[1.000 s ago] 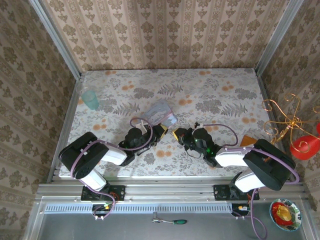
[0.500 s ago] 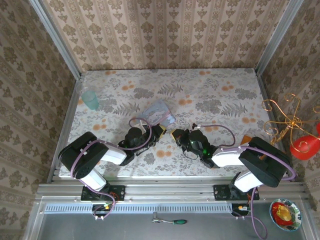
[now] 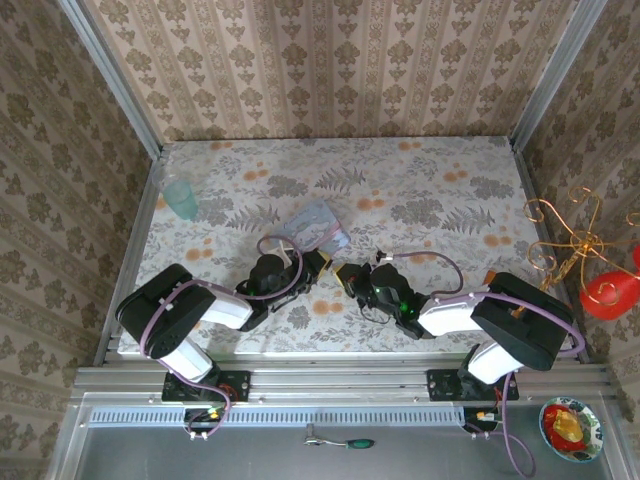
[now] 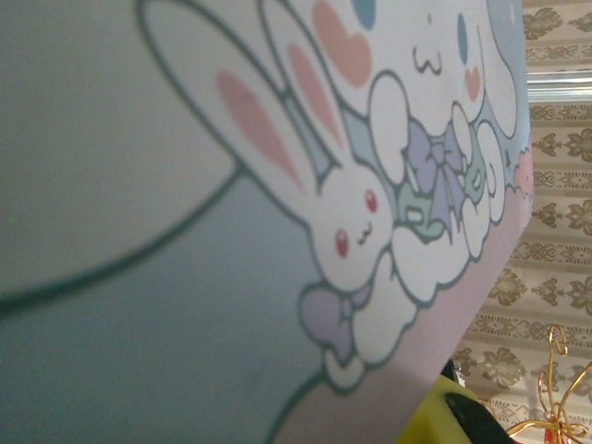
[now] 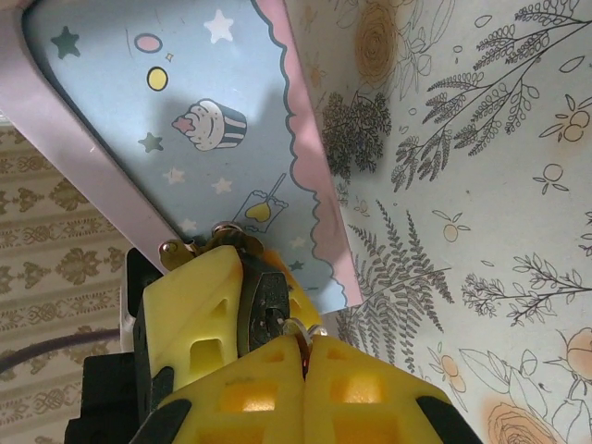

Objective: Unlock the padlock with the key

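The padlock (image 5: 268,301) is a tiny dark body with a silvery shackle (image 5: 222,236) hooked to the pale blue box (image 5: 185,129). My left gripper (image 5: 264,296) is shut on the padlock, one yellow pad (image 5: 190,314) on each side of the body. My right gripper (image 5: 303,356) is shut on the key (image 5: 300,330), whose small silvery tip sits at the keyhole face. From above, the left gripper (image 3: 320,262) and right gripper (image 3: 347,272) meet tip to tip just in front of the box (image 3: 318,225). In the left wrist view the box's bunny picture (image 4: 351,213) is very close.
A pale green cup (image 3: 181,197) stands at the table's far left. An orange object (image 3: 490,280) lies by the right arm. A gold wire ornament (image 3: 570,235) and a red thing (image 3: 610,295) stand beyond the table's right edge.
My right gripper has crept left toward the left gripper, closing the gap between them. The left arm has held still.
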Robot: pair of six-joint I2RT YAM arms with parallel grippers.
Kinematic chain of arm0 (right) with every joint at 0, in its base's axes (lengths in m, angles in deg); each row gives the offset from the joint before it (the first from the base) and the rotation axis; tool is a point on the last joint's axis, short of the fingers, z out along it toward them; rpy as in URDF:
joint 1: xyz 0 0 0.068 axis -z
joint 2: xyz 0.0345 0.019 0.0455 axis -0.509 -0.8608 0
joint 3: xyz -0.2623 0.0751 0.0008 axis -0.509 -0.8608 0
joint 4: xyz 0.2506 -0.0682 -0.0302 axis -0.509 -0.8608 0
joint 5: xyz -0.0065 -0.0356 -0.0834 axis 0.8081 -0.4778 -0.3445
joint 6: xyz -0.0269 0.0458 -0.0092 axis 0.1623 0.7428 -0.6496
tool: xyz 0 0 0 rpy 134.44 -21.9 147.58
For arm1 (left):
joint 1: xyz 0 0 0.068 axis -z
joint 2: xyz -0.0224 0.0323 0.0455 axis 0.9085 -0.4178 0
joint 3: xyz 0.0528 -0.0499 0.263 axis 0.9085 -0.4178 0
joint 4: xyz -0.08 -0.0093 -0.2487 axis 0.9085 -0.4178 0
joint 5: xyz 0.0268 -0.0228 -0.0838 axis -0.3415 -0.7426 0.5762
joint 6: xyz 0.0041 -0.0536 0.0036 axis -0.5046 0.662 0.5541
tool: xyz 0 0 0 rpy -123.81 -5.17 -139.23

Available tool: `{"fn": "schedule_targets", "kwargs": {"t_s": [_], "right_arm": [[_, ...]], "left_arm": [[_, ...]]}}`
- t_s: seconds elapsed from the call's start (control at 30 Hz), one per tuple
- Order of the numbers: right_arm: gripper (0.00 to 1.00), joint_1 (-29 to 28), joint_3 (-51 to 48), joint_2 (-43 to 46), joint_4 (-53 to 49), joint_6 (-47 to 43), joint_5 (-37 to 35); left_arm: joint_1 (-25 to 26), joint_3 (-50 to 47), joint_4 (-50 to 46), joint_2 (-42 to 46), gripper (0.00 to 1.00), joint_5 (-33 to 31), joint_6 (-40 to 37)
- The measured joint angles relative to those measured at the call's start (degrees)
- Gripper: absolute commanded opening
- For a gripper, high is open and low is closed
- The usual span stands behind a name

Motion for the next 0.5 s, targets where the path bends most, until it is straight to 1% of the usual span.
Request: {"fn": "schedule_targets", "kwargs": {"t_s": [0.3,0.5], "right_arm": [[0.00,0.15,0.00,0.02,0.55,-0.02,0.22],[0.00,2.47,0.00,2.45,0.17,-0.50,4.57]], "left_arm": [[-0.11,0.02,-1.44,1.27,0.00,-0.02,-0.28],[-0.09,0.85,-7.17,6.14,0.00,0.20,-2.45]]}}
